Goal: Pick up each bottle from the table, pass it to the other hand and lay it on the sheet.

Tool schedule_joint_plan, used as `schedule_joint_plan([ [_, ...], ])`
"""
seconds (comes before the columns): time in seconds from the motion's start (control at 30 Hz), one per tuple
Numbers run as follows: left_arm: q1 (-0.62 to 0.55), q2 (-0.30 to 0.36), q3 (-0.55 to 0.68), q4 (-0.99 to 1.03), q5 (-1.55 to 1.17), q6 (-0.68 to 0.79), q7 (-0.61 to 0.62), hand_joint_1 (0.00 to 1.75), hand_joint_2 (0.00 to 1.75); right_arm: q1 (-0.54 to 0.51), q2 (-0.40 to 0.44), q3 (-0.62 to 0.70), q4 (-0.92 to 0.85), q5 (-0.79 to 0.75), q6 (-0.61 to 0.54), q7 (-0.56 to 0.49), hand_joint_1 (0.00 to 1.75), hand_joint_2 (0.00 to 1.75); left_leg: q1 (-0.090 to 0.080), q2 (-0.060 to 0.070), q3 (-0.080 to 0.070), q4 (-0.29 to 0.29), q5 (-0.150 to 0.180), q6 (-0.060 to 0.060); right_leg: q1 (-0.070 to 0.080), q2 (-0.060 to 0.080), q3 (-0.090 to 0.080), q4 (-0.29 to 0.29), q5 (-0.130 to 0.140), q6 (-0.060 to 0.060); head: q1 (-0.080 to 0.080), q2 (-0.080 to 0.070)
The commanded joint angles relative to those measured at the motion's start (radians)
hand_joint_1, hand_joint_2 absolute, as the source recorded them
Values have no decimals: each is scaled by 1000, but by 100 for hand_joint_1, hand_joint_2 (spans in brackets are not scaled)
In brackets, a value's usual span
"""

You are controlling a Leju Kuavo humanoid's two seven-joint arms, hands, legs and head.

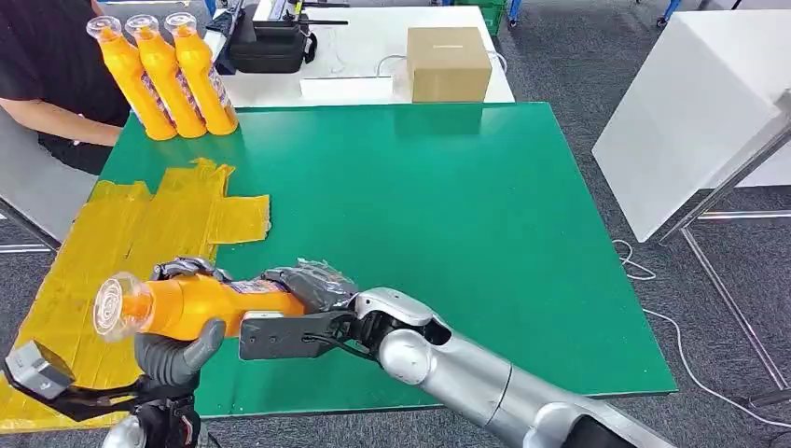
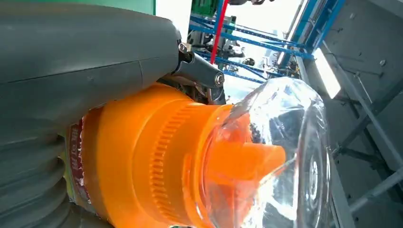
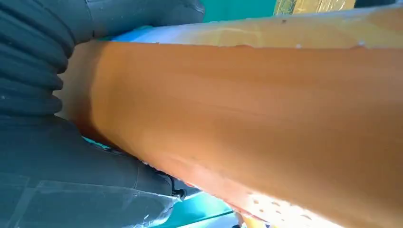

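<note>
An orange bottle (image 1: 205, 303) with a clear cap hangs level above the table's near left edge, cap pointing left. My left hand (image 1: 177, 353) wraps it just behind the cap, thumb underneath and fingers over the top. My right hand (image 1: 312, 285) grips its base end. In the left wrist view the left hand (image 2: 71, 52) lies along the bottle (image 2: 157, 156) beside the clear cap. The right wrist view has the right hand (image 3: 47, 156) pressed against the bottle's orange body (image 3: 247, 118). The yellow sheet (image 1: 121, 233) lies on the green table's left side, partly under the bottle.
Three more orange bottles (image 1: 163, 75) stand at the green table's (image 1: 448, 215) back left corner. A person's arm (image 1: 56, 117) rests beside them. Behind, a white table carries a cardboard box (image 1: 448, 63) and a black bag (image 1: 270, 42). A white board (image 1: 690, 112) leans at the right.
</note>
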Motion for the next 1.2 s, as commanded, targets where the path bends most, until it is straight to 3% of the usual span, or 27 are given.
schedule_joint_plan([
  [0.03,-26,15,18,51,-17,-4,-4,175,175,-2,-54,8,-23,72,-73,-19,0,175,0,-1,3,-1,0,-1,0,-2,3,-1,-1,0,0,0],
  [0.07,-24,14,24,47,-22,-3,-4,175,175,13,-59,-12,-43,93,-90,-24,0,175,0,-1,3,-1,0,-1,0,-2,3,-1,-1,0,0,0],
  [0.1,-20,47,99,10,-196,75,-25,175,175,129,-149,-219,-242,155,-140,-27,0,0,0,-1,2,-1,0,-1,0,-2,3,-1,-1,0,0,0],
  [0.3,-62,95,164,26,-589,268,-45,175,175,225,-211,-369,-380,171,-140,-52,0,0,0,-4,1,-1,0,-1,0,-5,3,-1,-1,0,0,0],
  [0.4,-69,101,169,29,-650,302,-47,175,175,233,-214,-383,-390,169,-136,-56,0,0,0,-4,1,0,0,-1,0,-5,2,-1,-1,0,0,0],
  [0.5,-91,129,142,62,-954,480,-27,175,175,237,-224,-401,-401,160,-132,-68,0,0,0,-2,2,-1,0,-1,0,-3,3,-1,-1,-1,0,0],
  [0.63,-133,213,80,215,-1467,669,131,175,175,230,-234,-413,-410,137,-115,-83,0,0,0,-3,4,-2,0,-2,0,-5,4,-1,-1,-1,0,0],
  [0.8,-175,295,13,438,-1813,691,293,175,175,213,-235,-393,-404,126,-97,-76,0,0,-1,-1,6,-3,0,-2,0,-3,6,-2,-1,-1,0,0],
  [0.97,-222,310,-35,642,-1850,663,309,175,175,203,-230,-376,-392,122,-89,-75,0,0,-1,-1,5,-2,0,-1,-1,-2,4,-2,-1,-1,0,0],
  [1.2,-223,314,-44,645,-1849,655,309,175,175,202,-232,-374,-391,120,-86,-74,0,0,-1,0,5,-1,-1,-2,0,-1,4,-1,-1,-1,0,0],
])
